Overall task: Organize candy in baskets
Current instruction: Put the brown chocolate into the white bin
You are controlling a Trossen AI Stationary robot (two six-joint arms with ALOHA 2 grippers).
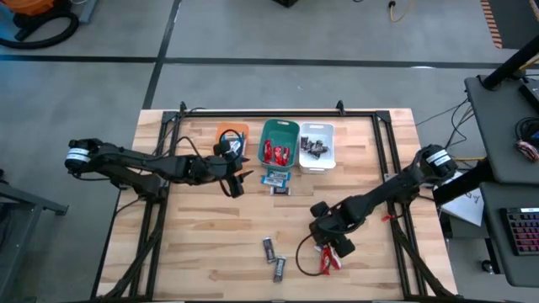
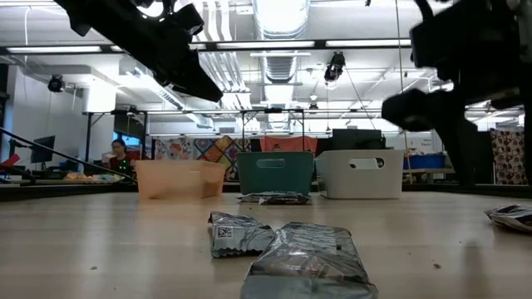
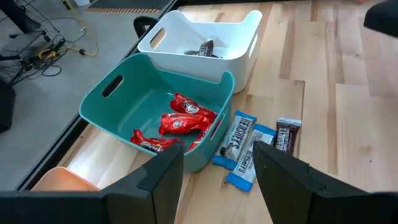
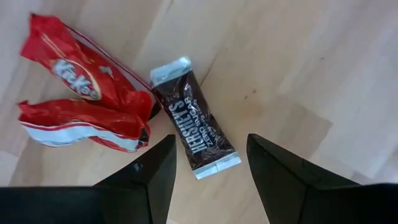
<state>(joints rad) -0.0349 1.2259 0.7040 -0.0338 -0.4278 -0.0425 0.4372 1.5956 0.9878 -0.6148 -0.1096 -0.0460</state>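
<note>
"KitKat" stands on a red wrapper (image 4: 81,78); "HERSHEY'S ZERO SUGAR" on the dark bar (image 4: 194,127) beside it; "HERSHEY'S" on a blue-and-white bar (image 3: 239,140).

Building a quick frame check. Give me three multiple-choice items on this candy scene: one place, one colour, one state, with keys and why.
1. Where are the blue-and-white bars?
A. On the table beside the teal bin
B. Inside the white bin
C. In the left gripper

2. What colour are the wrappers in the teal bin?
A. Blue
B. Red
C. Dark

3. How does the right gripper stand?
A. Shut on a red bar
B. Open over a dark bar
C. Open over the orange bin

Key:
1 A: the left wrist view shows them lying on the wood against the teal bin's wall.
2 B: only red bars lie in it.
3 B: the right wrist view shows the fingers apart, the dark bar between them on the table.
</note>
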